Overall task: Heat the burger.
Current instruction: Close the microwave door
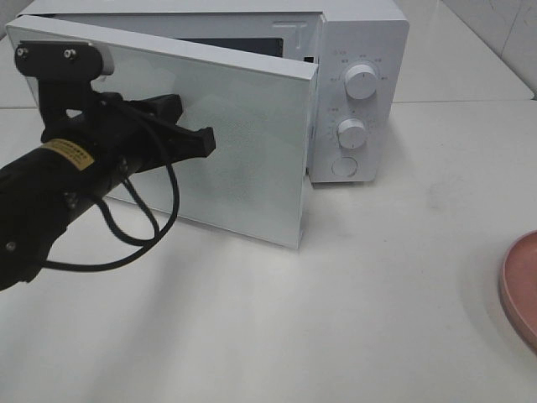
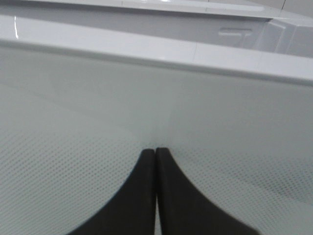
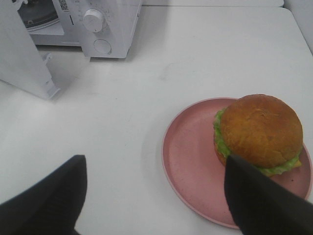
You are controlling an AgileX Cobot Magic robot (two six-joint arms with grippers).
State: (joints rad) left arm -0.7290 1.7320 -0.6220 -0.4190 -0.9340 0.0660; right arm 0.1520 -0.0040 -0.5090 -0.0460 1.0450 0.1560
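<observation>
We see a white table (image 1: 403,277) filling most of the exterior high view, with a white microwave (image 1: 357,50) at the top centre of the frame. Its door (image 1: 243,159) is partly swung out toward us, hinged on the left side and angled across the upper left and middle of the frame; the two knobs (image 1: 361,82) and a round button sit on the panel at the right of the oven. Left arm comes in from the lower left of that view, black, with a looped cable (image 1: 143,243). Left gripper (image 1: 205,143) sits against the door's front face, fingers (image 2: 146,196) pressed together with nothing between them, as the left wrist view shows; we can't tell for sure whether the tips touch the glass. Pink plate (image 3: 195,166) is at the far right edge of the exterior view, mostly cut off; in the right wrist view it takes the lower right of the frame. The burger (image 3: 258,133) sits on the plate, toward its right side, well apart from the microwave. Right gripper (image 3: 154,196) hovers over the table and plate edge, fingers spread wide, holding nothing.
</observation>
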